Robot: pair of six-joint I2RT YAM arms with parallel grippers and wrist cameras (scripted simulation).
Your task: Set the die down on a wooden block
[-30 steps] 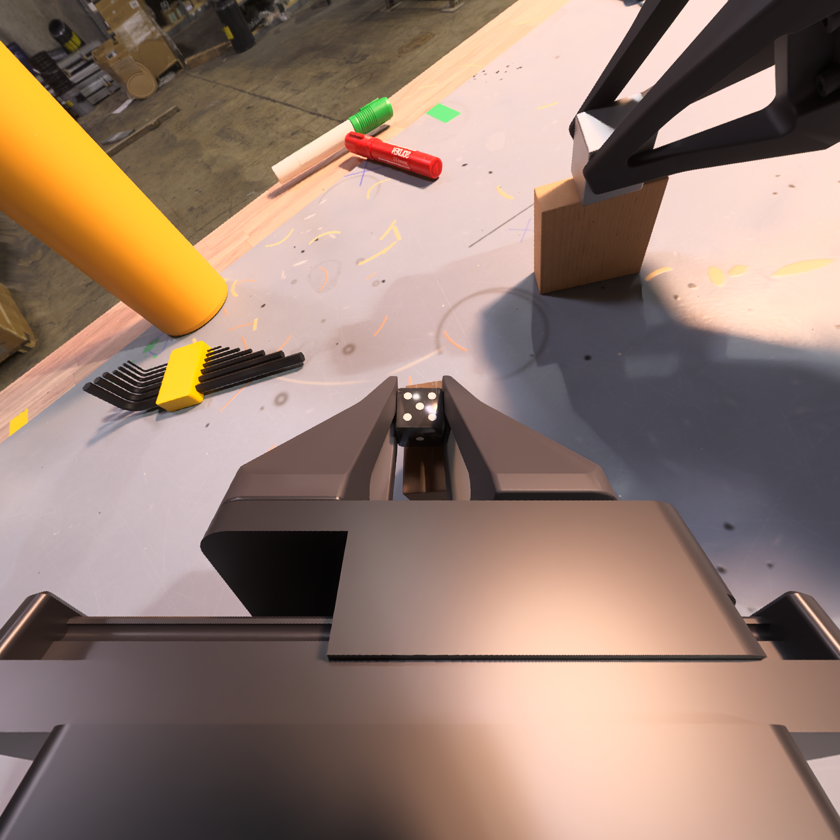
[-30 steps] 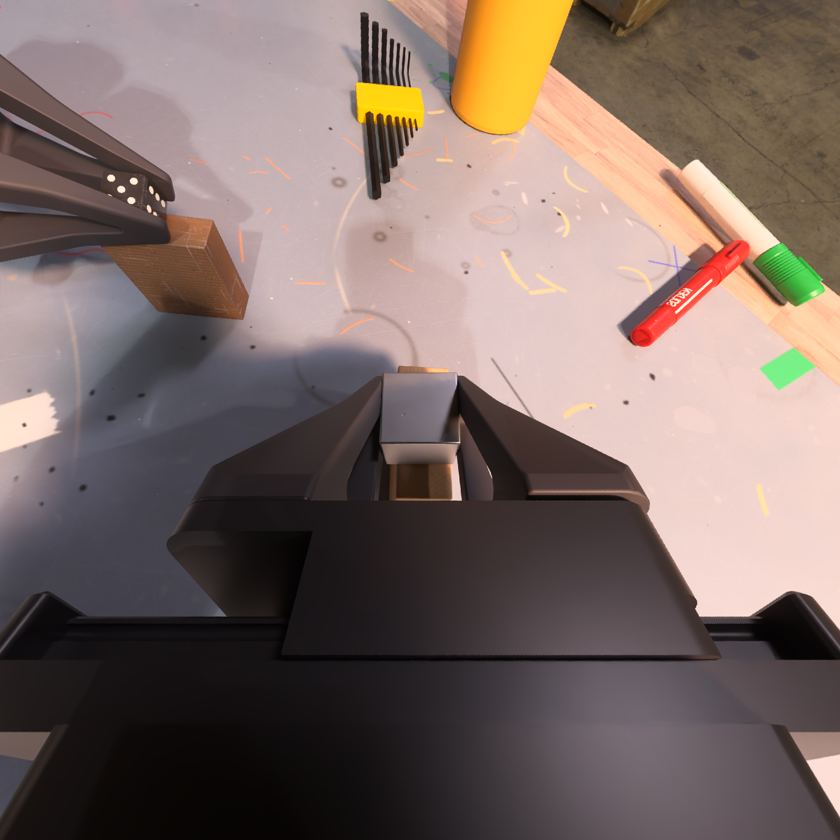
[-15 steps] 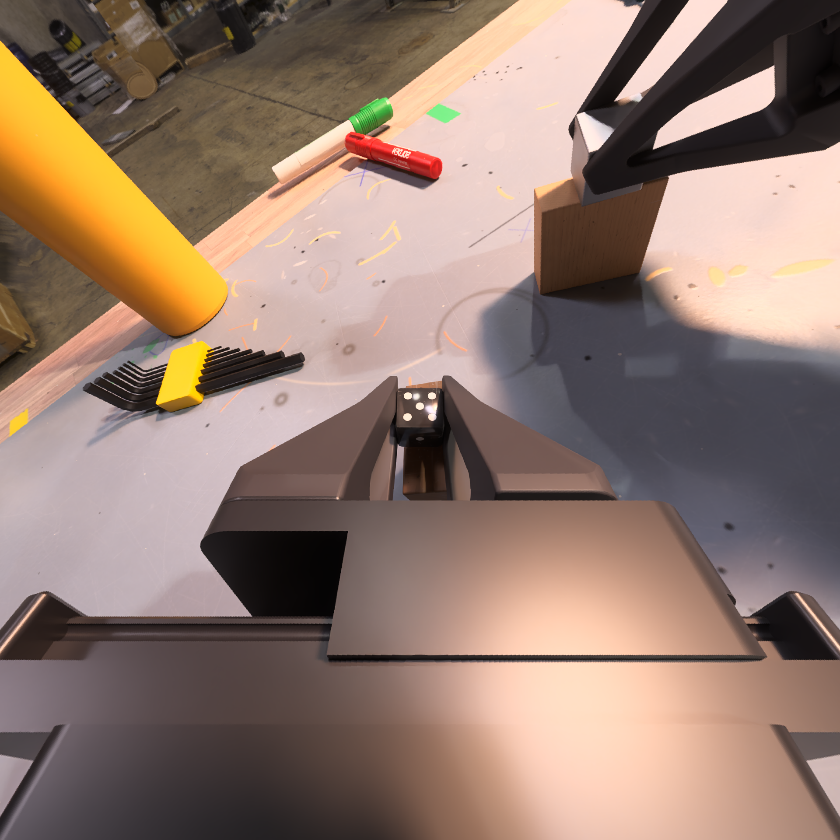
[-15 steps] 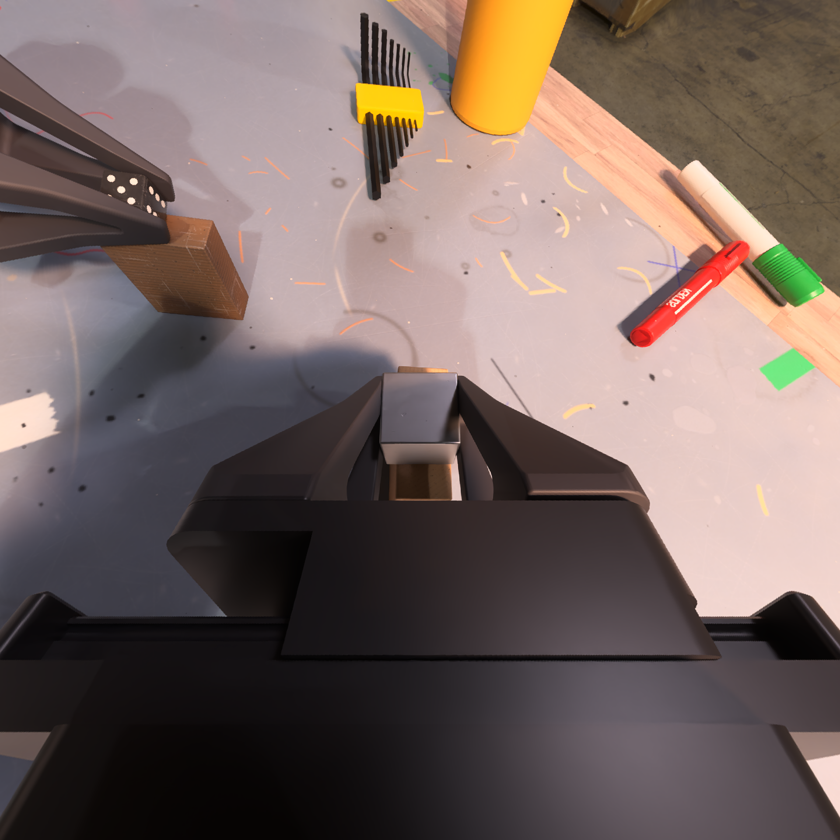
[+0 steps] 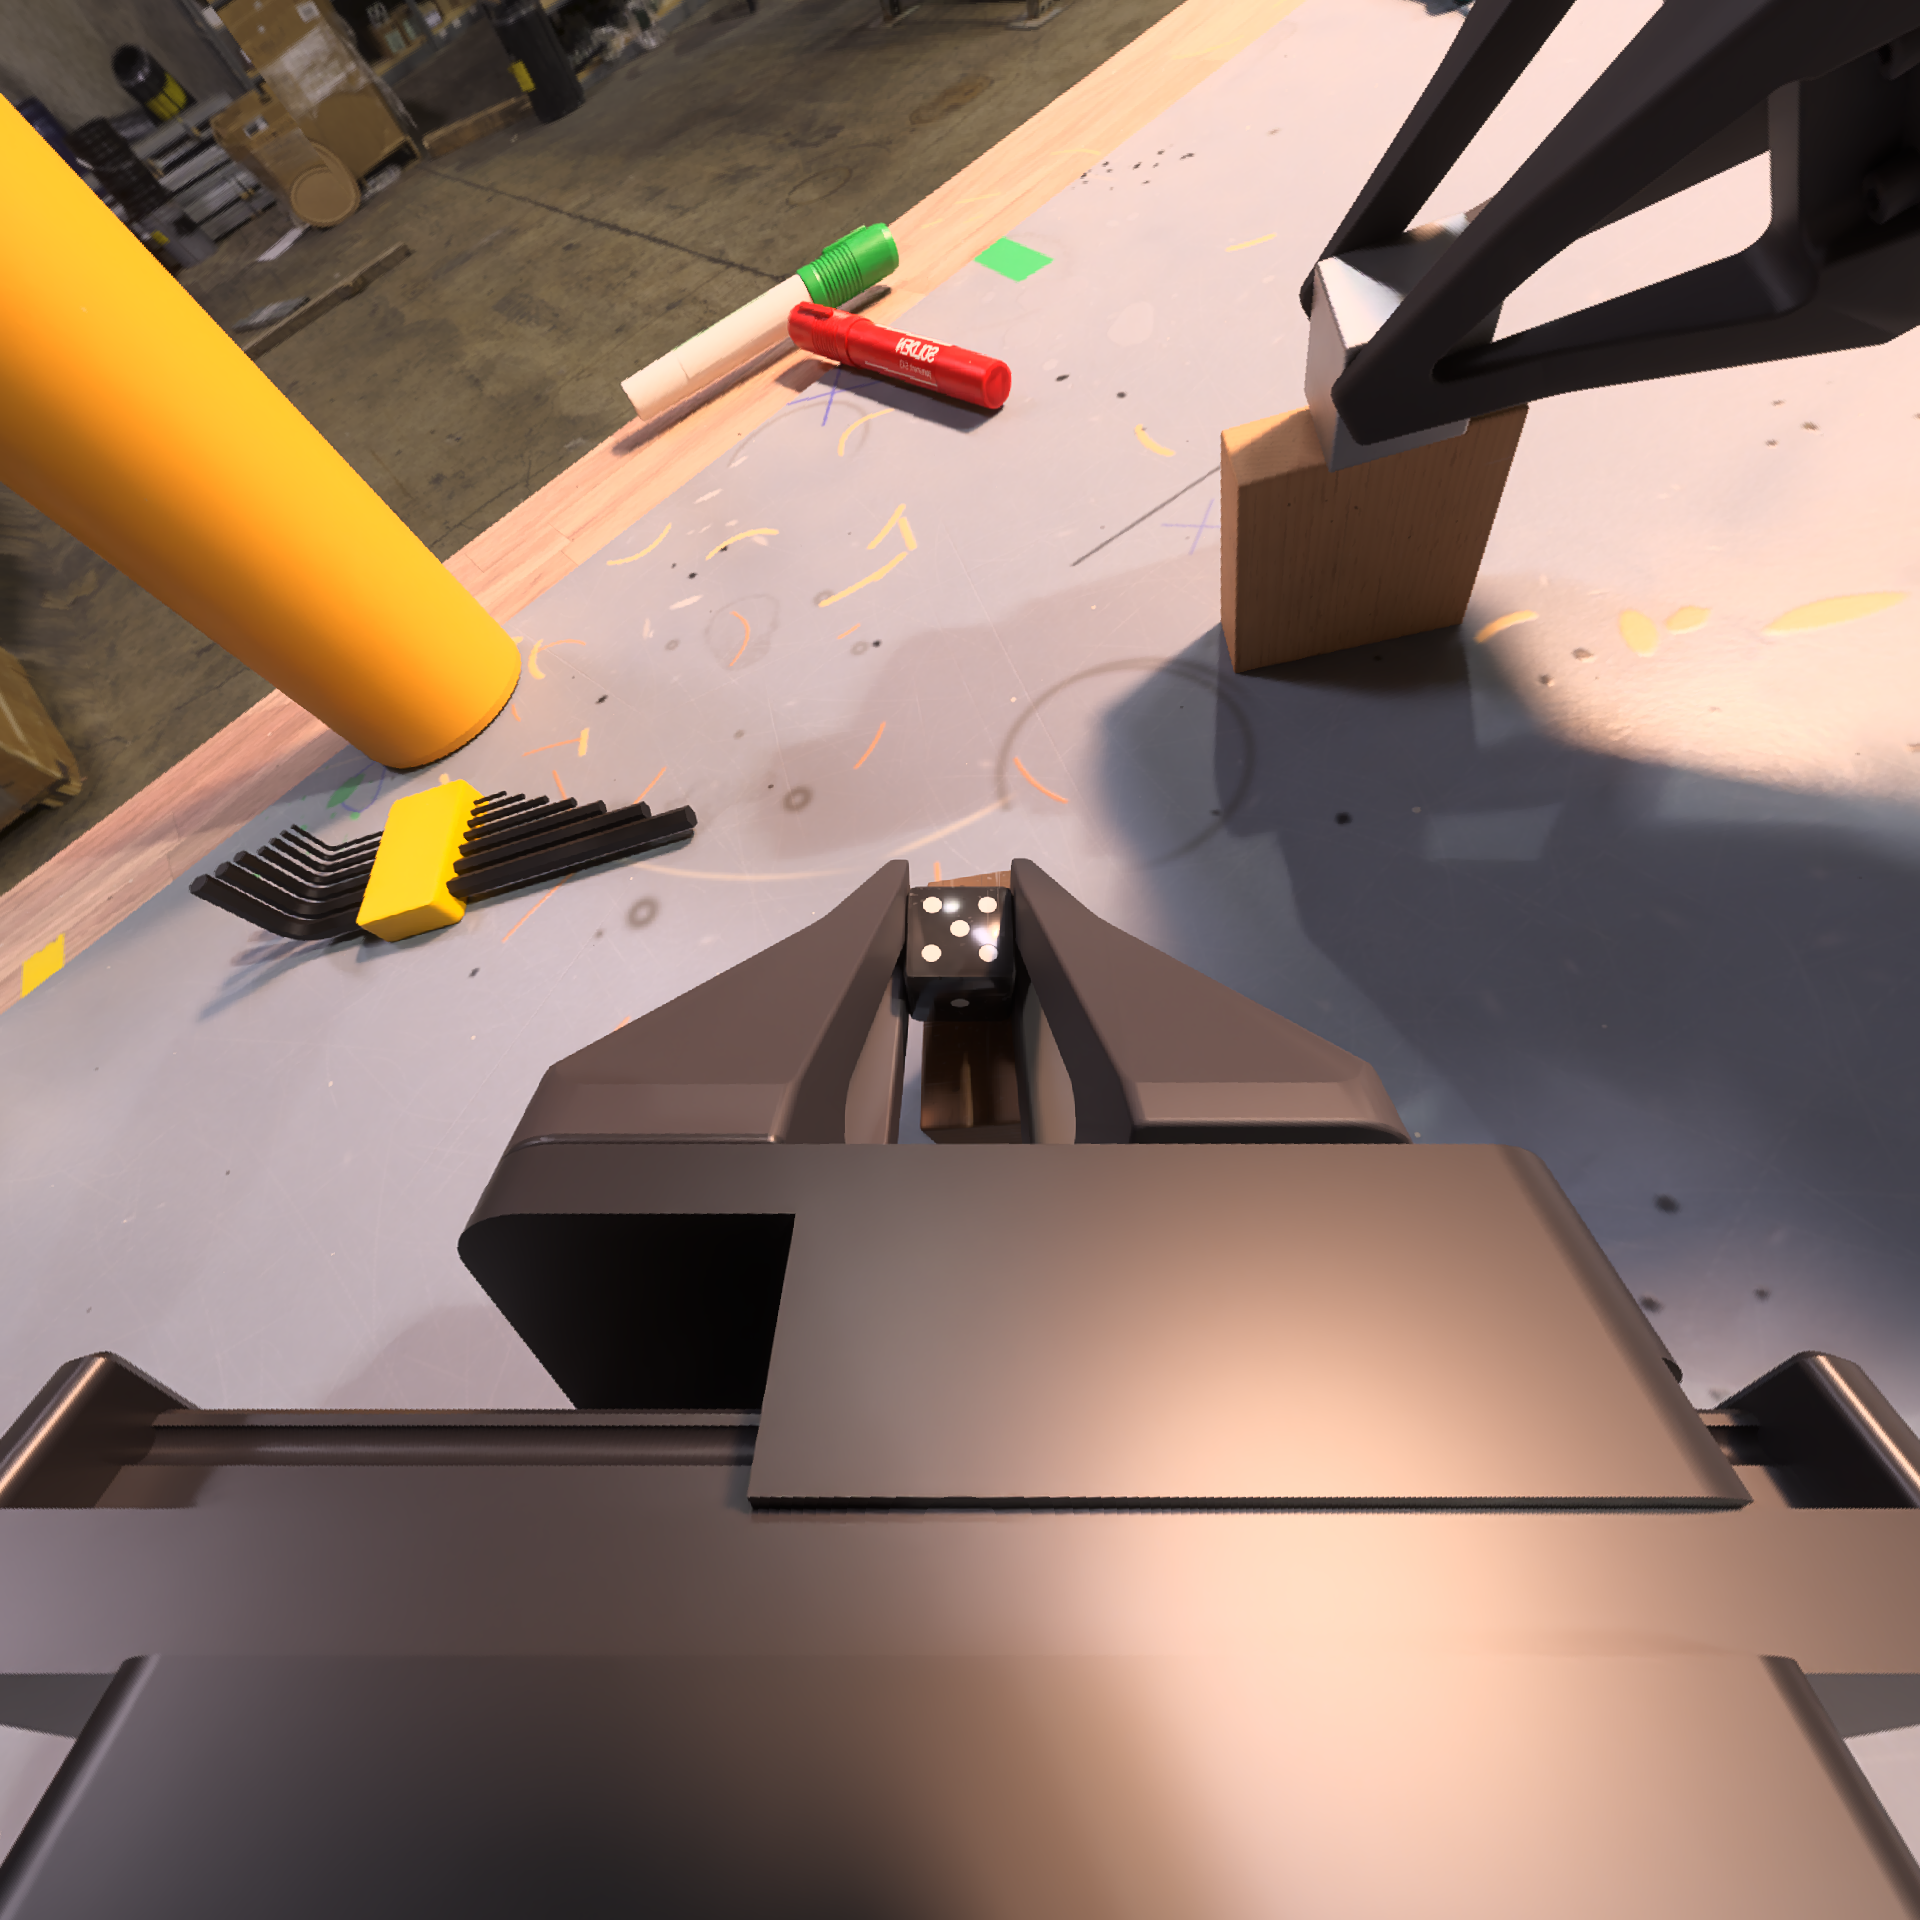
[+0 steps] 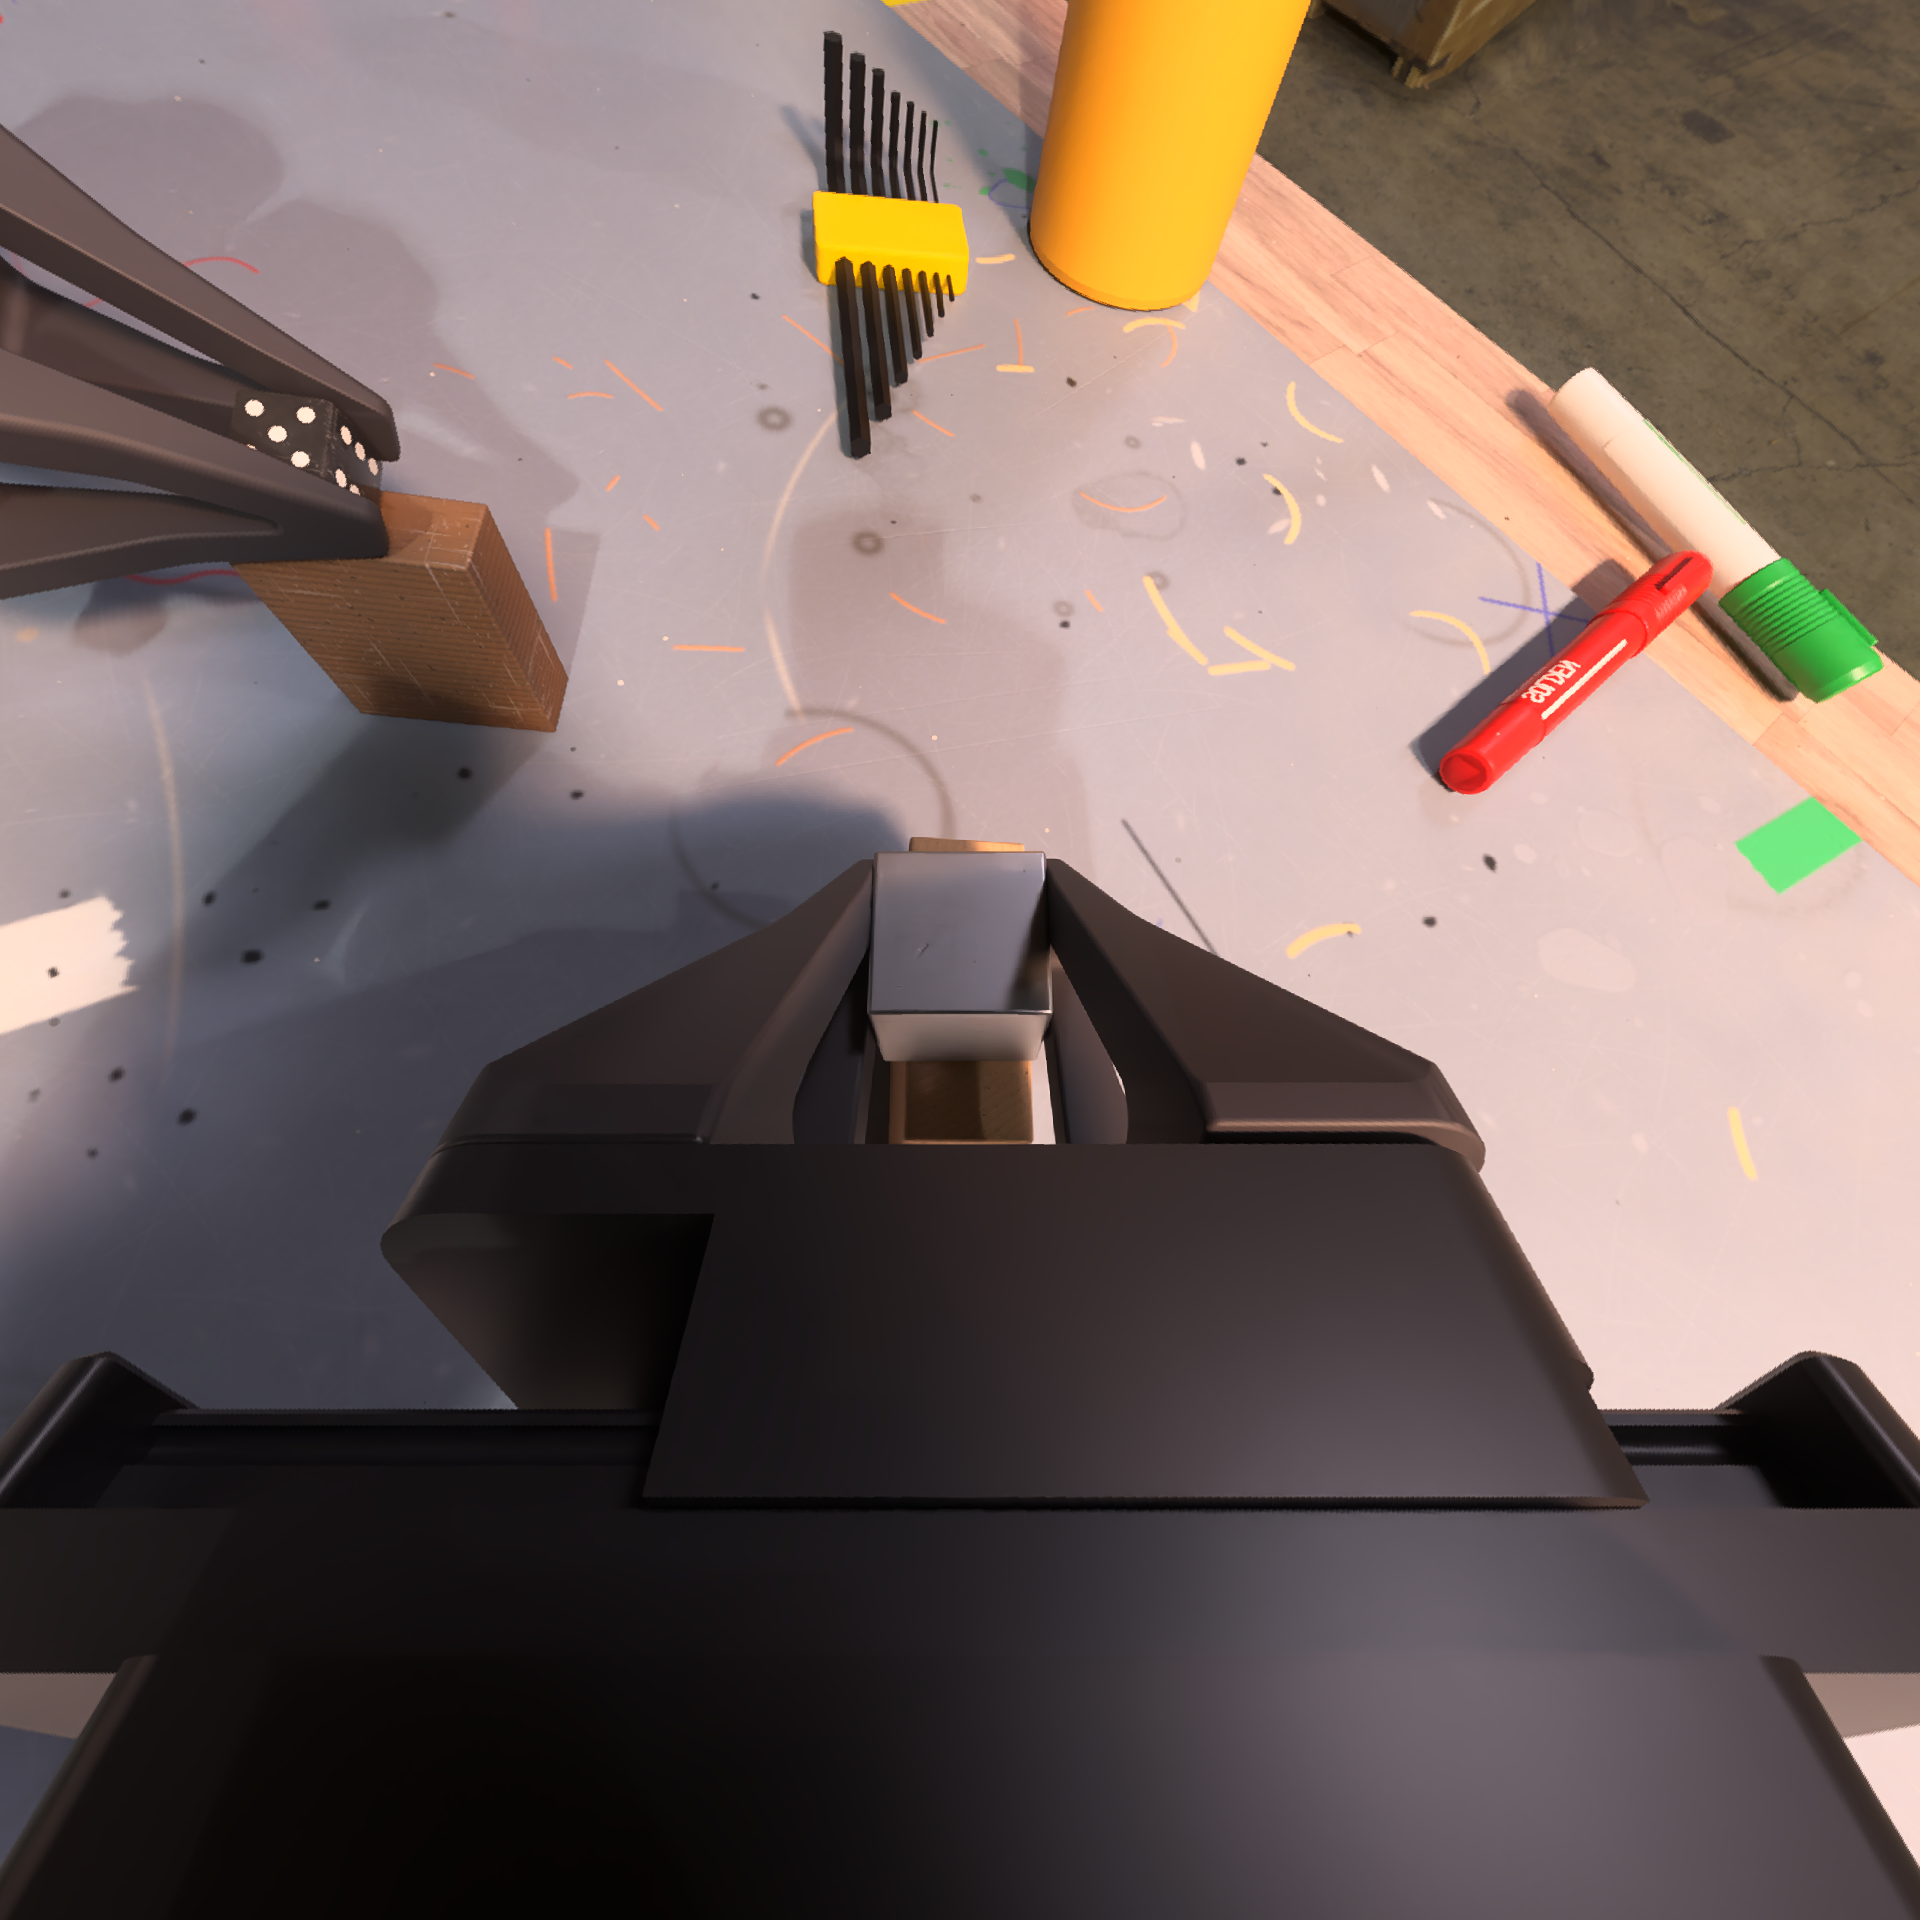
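While the grey table (image 5: 312, 1195) carries a yellow cylinder (image 5: 208, 499) and two wooden blocks, the left fingers (image 5: 961, 940) grip the black die (image 5: 958, 945) directly over the dark block (image 6: 416, 613), seemingly touching its top. The right fingers (image 6: 958, 935) clasp a metal cube (image 6: 958, 940) on the pale block (image 5: 1351, 530).

The right tool (image 6: 958, 914) gripped a grey metal block (image 6: 958, 940) directly above a light wooden block (image 6: 966, 1101) on the table (image 6: 1039, 644). At far left, the left tool (image 6: 353, 468) pinched a black die (image 6: 296, 431) over a darker wooden block (image 6: 416, 623). Hex keys (image 6: 883, 249), a yellow cylinder (image 6: 1153, 135) and two markers lay beyond.
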